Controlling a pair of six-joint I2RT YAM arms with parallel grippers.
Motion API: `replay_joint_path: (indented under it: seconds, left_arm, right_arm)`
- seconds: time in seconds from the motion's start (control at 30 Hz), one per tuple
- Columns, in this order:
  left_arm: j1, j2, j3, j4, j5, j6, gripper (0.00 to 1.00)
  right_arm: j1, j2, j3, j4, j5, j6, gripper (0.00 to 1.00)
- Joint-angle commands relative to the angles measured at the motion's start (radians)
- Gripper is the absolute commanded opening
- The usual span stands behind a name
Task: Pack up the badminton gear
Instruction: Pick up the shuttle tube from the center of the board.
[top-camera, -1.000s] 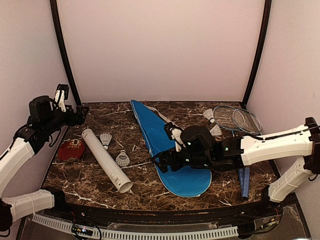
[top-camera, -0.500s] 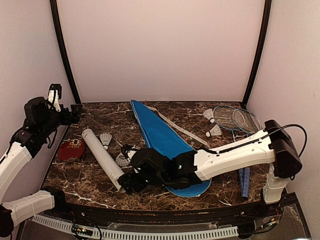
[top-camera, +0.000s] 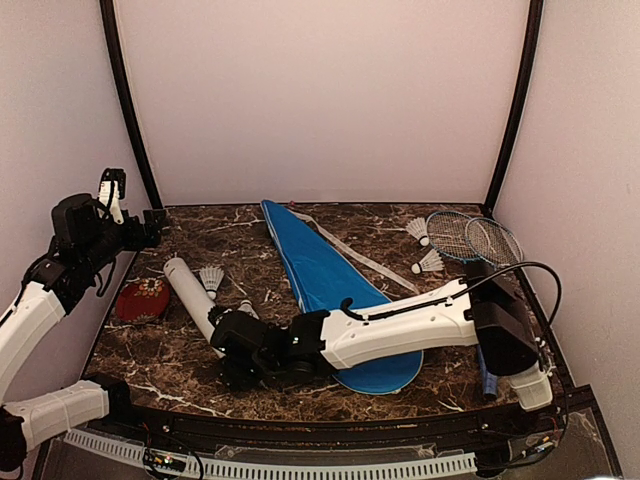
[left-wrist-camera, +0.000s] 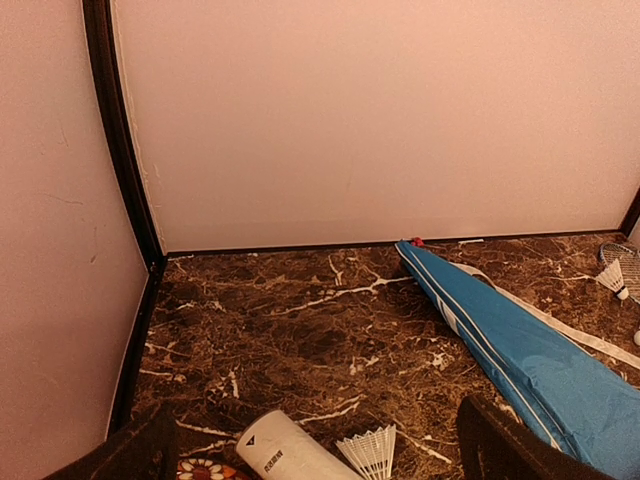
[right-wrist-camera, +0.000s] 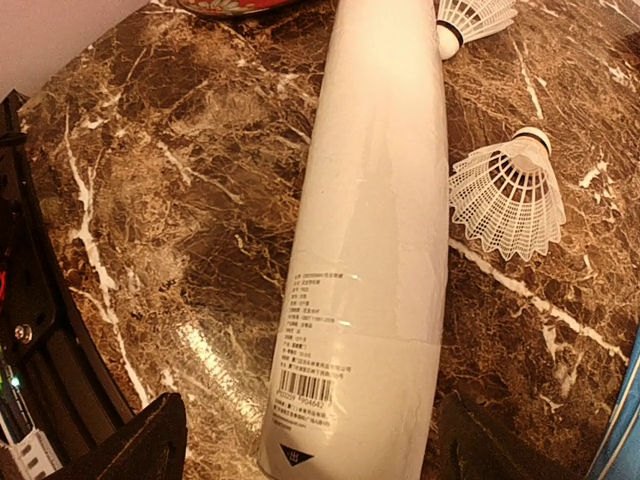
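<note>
Right gripper (right-wrist-camera: 320, 445): low over the near end of the white tube (right-wrist-camera: 380, 220); fingers spread wide, one on each side of it. Marble shows in both gaps, so no grip
Left gripper (left-wrist-camera: 320, 450): raised at the far left edge of the table (top-camera: 230, 232); fingers wide apart, nothing between them
Tube: lies flat on the left half, slanting from far left to near centre; label and barcode at its near end
Shuttlecocks (right-wrist-camera: 500, 200): two just right of the tube; two more far right, by the racket heads
Rackets (top-camera: 470, 238): two, heads overlapping in the far right corner
Cover (top-camera: 330, 280): blue, flat mid-table; narrow end toward the far wall, and the right arm crosses its wide end
Red oval object (top-camera: 143, 298): left edge, near the tube
</note>
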Motion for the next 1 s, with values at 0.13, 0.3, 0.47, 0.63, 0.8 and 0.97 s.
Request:
replay_joint_path:
  seconds: [0.13,0.3,0.47,0.63,0.8,0.97]
  left_arm:
    - [-0.001,-0.004,0.014,-0.032,0.003,-0.012,0.99]
    - [-0.002,0.002,0.015,-0.033,0.007,-0.015,0.99]
    - [-0.002,0.003,0.016,-0.037,0.005,-0.015,0.99]
    - [-0.001,0.006,0.016,-0.034,0.011,-0.017,0.99]
    - [-0.002,0.012,0.018,-0.035,0.018,-0.019,0.99]
    - [-0.002,0.015,0.017,-0.033,0.028,-0.019,0.99]
  right_arm:
    - [-0.006,0.120,0.189,-0.197,0.019,0.009,0.87]
    - [-0.014,0.139,0.199,-0.197,-0.003,0.002,0.83]
    - [-0.017,0.162,0.222,-0.211,-0.001,-0.021,0.79]
    - [-0.029,0.176,0.235,-0.197,-0.019,-0.048,0.76]
    - [-0.032,0.176,0.243,-0.191,-0.026,-0.073,0.66]
    - [-0.032,0.123,0.188,-0.140,-0.052,-0.101,0.61]
